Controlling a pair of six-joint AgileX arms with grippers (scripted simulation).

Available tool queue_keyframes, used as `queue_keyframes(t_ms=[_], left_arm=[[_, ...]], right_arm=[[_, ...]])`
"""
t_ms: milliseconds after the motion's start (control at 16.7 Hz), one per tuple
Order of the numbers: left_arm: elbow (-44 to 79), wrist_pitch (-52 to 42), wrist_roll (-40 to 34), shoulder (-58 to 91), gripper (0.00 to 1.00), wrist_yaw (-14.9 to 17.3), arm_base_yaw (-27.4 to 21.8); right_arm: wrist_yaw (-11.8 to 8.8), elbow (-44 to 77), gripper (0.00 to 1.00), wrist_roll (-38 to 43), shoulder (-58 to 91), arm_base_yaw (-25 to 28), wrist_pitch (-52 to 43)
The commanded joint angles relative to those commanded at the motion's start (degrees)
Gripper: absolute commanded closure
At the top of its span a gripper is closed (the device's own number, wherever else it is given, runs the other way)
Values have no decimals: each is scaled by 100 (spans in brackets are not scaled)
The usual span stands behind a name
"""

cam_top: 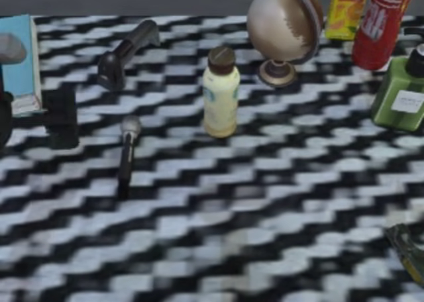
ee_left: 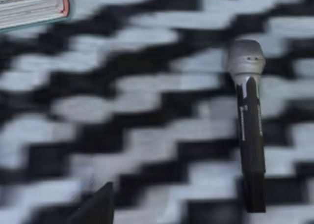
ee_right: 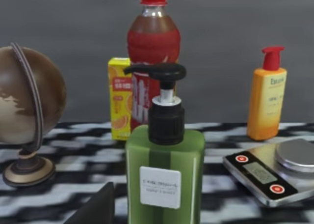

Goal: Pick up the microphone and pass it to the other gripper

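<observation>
**Microphone lying free on the table; both arms at the edges**

Black-and-white zigzag cloth covers the table (cam_top: pixel 265 202), with a dark grey wall behind it.

The microphone (cam_top: pixel 126 155) lies flat on the left half of the table, its silver-grey mesh head toward the far side and its black handle pointing toward the near edge. Nothing touches it. In the left wrist view the microphone (ee_left: pixel 249 121) lies alone on the cloth, with the corner of a teal book (ee_left: pixel 34 8) well apart from it.

The left gripper (cam_top: pixel 59 116) sits at the left side of the table, beside the book (cam_top: pixel 20 60) and near the microphone's head but apart from it; whether its claw is wide or narrow cannot be told. The right arm is parked at the near right corner; its claw state cannot be told either.

Also present: a black scanner (cam_top: pixel 126 50), a cream bottle (cam_top: pixel 220 93), a globe (cam_top: pixel 285 27), a green pump bottle (cam_top: pixel 401 90), a red bottle (cam_top: pixel 381 24) and a yellow carton (cam_top: pixel 344 10).
</observation>
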Motion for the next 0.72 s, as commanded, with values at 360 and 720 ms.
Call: queue_keyframes(t_ms=[360,720], left_arm=[[2378,-1401,-488,3262,0,-17,-552],[3631,-2349,-766,4975,0,-83,-863]], right_arm=[[0,0,0,0,0,0,0],[0,0,0,0,0,0,0]])
